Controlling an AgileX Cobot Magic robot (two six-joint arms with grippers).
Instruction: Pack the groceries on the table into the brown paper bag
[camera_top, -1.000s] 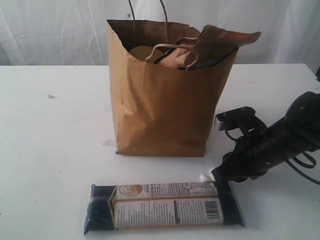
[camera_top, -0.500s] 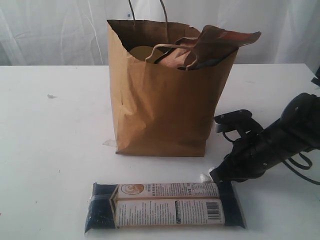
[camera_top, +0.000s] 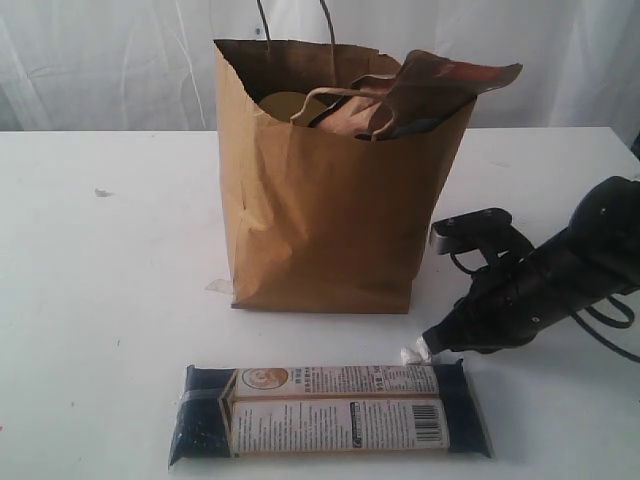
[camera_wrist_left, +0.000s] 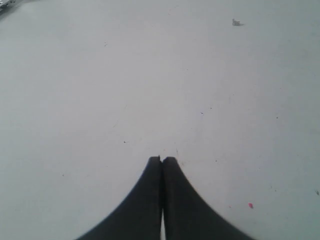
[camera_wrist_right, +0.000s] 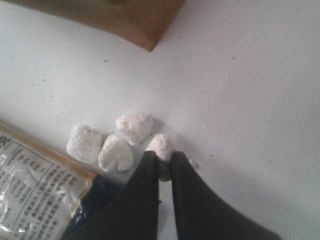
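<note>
The brown paper bag (camera_top: 320, 220) stands upright mid-table, and its bottom corner (camera_wrist_right: 135, 17) shows in the right wrist view. A brown pouch (camera_top: 440, 85) and a yellow item (camera_top: 285, 103) poke out of its top. In front of it the long dark-blue packet (camera_top: 330, 410) lies flat, with its end (camera_wrist_right: 35, 190) beside the right jaws. My right gripper (camera_wrist_right: 163, 160) is low at that end (camera_top: 428, 345), shut on a small white lump (camera_wrist_right: 161, 146). Three more white lumps (camera_wrist_right: 116, 152) lie next to it. My left gripper (camera_wrist_left: 161, 160) is shut and empty over the bare table (camera_wrist_left: 150, 75).
A white curtain (camera_top: 100, 60) hangs behind the table. A small scuff mark (camera_top: 100, 192) sits on the tabletop at the far left. The right arm's cable (camera_top: 610, 320) loops near the table's right edge.
The right jaws have closed in on the white lump beside the packet's end. The right arm has shifted slightly. The bag and packet have not moved.
</note>
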